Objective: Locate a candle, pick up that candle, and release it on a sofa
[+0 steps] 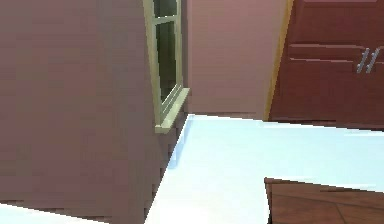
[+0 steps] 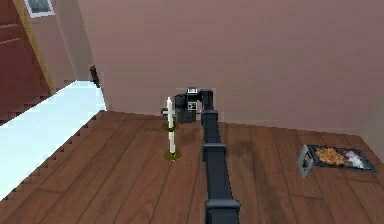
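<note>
Whether the end effector (image 2: 178, 108) holds the candle (image 2: 170, 120) is unclear, a tray (image 2: 335, 157) lying apart.

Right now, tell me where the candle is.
In the arm side view, the candle stands upright just left of centre, beside the far end of the arm, with wooden floor around it.

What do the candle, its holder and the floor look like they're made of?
The candle is a pale matte stick, probably wax. Its holder is yellowish, maybe brass, hard to tell. The floor shows brown planks with seams, so apparently wood.
</note>
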